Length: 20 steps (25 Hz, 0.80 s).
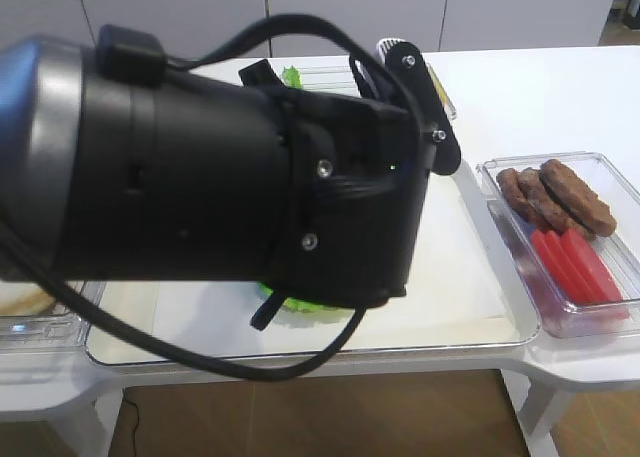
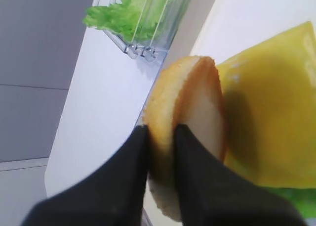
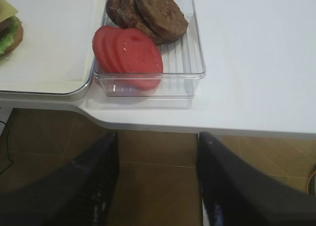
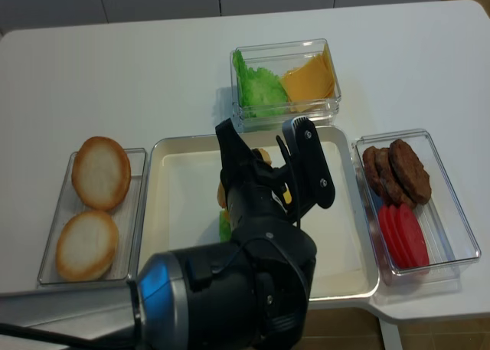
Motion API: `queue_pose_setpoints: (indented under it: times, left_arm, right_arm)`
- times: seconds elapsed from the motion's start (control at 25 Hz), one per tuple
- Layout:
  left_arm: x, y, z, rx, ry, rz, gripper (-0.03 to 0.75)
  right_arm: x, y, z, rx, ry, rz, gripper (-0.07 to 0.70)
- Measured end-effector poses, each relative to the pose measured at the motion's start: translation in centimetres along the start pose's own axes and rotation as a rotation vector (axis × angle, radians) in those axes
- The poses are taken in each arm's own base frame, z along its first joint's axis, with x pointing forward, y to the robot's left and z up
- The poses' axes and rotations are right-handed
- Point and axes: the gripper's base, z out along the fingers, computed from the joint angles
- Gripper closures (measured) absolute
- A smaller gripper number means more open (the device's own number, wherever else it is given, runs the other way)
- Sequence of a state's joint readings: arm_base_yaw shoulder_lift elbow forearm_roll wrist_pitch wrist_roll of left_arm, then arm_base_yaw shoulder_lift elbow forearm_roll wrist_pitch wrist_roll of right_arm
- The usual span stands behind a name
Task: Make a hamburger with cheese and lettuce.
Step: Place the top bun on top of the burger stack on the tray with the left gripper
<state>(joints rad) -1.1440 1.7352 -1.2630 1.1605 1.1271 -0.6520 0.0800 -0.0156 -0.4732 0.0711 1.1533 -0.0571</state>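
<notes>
The hamburger [image 1: 300, 303] barely shows in the exterior high view: only a green ruffled edge peeks from under the big black left arm [image 1: 220, 167], on the metal tray [image 1: 470, 307]; a clear box [image 1: 600, 277] to the right holds brown patties [image 1: 560, 197] and red tomato slices [image 1: 575, 262]. In the right wrist view the right gripper [image 3: 158, 176] hangs off the table edge with its fingers spread apart and nothing between them, the stack at the far left on the tray. In the left wrist view the left gripper [image 2: 160, 137] pinches a bun half [image 2: 185, 132] on edge, right beside the cheese [image 2: 276, 107], which lies over the lettuce [image 2: 296, 201]. In the realsense view the arm covers the tray's middle, and two bun halves [image 4: 92, 212] lie in a left-hand box.
</notes>
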Motion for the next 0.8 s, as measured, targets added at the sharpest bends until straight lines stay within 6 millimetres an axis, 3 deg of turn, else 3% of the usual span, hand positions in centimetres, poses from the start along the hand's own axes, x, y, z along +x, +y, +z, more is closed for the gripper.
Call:
queue_pose_setpoints:
  times: [0.52,0.8]
  left_arm:
    - [-0.07,-0.06,0.0,0.006,-0.008,0.0,0.601]
    - [-0.1,-0.1,0.0,0.01,-0.011,-0.001,0.553]
  right_arm:
    - [0.0,0.0,0.0,0.0,0.0,-0.002,0.244]
    - [0.0,0.0,0.0,0.0,0.0,-0.002,0.244]
